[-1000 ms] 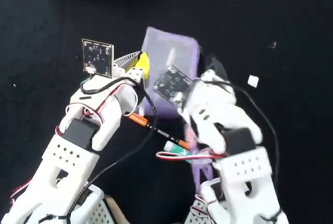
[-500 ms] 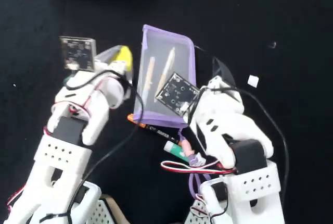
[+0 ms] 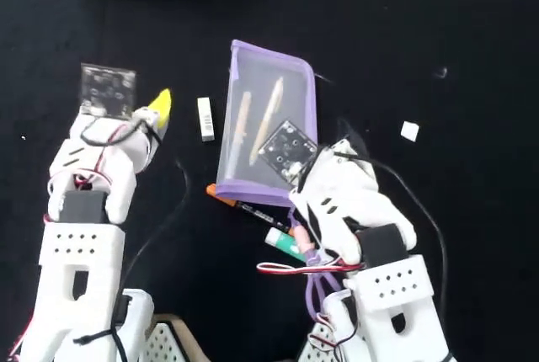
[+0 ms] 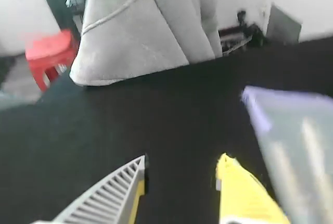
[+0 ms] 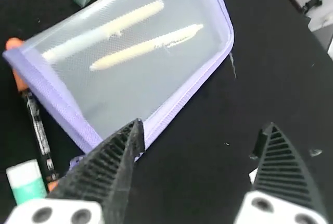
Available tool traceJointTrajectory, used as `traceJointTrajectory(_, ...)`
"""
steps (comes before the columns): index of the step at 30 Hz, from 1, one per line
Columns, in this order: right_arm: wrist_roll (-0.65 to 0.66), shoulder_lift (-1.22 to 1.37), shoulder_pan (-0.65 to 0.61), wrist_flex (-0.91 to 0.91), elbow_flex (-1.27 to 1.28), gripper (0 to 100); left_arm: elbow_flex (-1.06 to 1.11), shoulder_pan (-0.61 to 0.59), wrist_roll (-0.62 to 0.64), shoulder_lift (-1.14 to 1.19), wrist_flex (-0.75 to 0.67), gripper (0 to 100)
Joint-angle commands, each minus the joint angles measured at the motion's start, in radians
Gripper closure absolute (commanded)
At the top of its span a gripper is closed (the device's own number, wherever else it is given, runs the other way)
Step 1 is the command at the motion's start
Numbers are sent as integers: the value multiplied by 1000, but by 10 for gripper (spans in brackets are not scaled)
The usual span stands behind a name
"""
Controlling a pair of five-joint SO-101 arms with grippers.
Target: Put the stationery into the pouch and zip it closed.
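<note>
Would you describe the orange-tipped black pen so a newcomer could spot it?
Find the purple mesh pouch on the black table. The pen lies along its edge nearest the arms. It is thin, black, orange at both ends, unlike the stubby green-and-white piece beside it.

1. Bright, even light falls on the pouch (image 3: 255, 126); its clear mesh face shows a soft sheen in the right wrist view.
2. Around the pouch, the black table (image 3: 455, 42) swallows shadows.
3. Beyond the pouch, the room glows pale in the left wrist view.
</note>
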Motion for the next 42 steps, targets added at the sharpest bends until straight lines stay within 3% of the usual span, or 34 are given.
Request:
traceJointTrajectory(1, -55, -10, -3, -55, 25, 659, 145, -2, -255, -21, -235, 784)
traceJointTrajectory(6, -44, -8, -25, -94, 105, 659, 467, 18, -529, -21, -643, 827)
traceJointTrajectory(10, 54, -7, -101, -91, 163, 659, 633, 15, -535, -21, -790, 830)
traceJointTrajectory(18, 38, -4, -158, -192, 219, 659, 664, -93, -109, -21, -789, 830)
traceJointTrajectory(23, 51, 122, -238, -256, 220, 660, 691, -148, 52, -15, -767, 830)
traceJointTrajectory(33, 57, 553, -252, -390, 44, 660, 690, -171, 83, -21, -735, 830)
traceJointTrajectory(42, 58, 549, -253, -402, 36, 660, 690, -171, 83, -21, -735, 830)
